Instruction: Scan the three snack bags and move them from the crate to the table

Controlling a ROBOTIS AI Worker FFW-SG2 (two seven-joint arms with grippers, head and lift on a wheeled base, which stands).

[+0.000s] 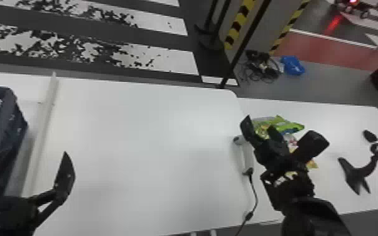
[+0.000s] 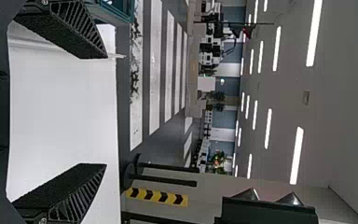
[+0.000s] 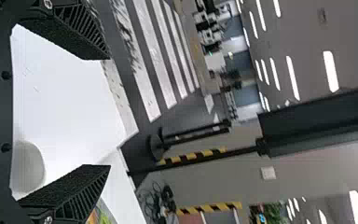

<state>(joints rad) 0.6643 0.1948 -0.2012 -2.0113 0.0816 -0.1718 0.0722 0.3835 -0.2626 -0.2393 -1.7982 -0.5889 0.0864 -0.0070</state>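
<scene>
In the head view my left gripper [image 1: 64, 179] is at the lower left, right of the dark blue crate [image 1: 1, 125]; in the left wrist view the left gripper [image 2: 106, 112] is open and holds nothing. My right gripper [image 1: 260, 127] is over the white scanner [image 1: 247, 155] and the snack bags. A green bag [image 1: 287, 125] lies on the right table, with other bags partly hidden by the right arm. The right wrist view has the right gripper [image 3: 109, 112] open, a pale rounded part of the scanner [image 3: 29, 168] near its base and a colourful bag [image 3: 103, 212] beyond one finger.
A pale raised strip [image 1: 42, 125] divides the white table [image 1: 144, 138] from the crate's side. The scanner's black cable [image 1: 255, 194] runs to the front edge. On the right table stands a black holder [image 1: 358, 174]. Black posts rise behind the tables.
</scene>
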